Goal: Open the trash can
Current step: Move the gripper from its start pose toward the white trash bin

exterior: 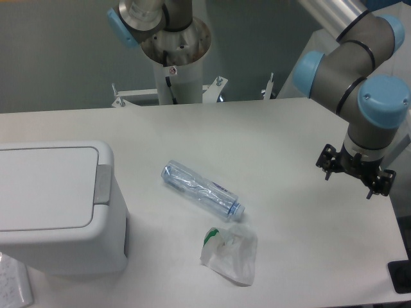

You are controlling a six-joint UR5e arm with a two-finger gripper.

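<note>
The trash can [61, 212] is a large boxy white bin at the table's left front, with its flat lid lying closed and a grey push tab [103, 185] on its right edge. My gripper [355, 172] hangs over the right side of the table, far from the bin, under the arm's blue-capped wrist. Its black fingers show from this angle. The fingers are spread open. Nothing is visibly held.
A clear plastic bottle [200, 190] lies on its side in the middle of the table. A small clear plastic bag [230, 255] with a green mark sits just in front of it. The arm's base column [174, 58] stands at the back.
</note>
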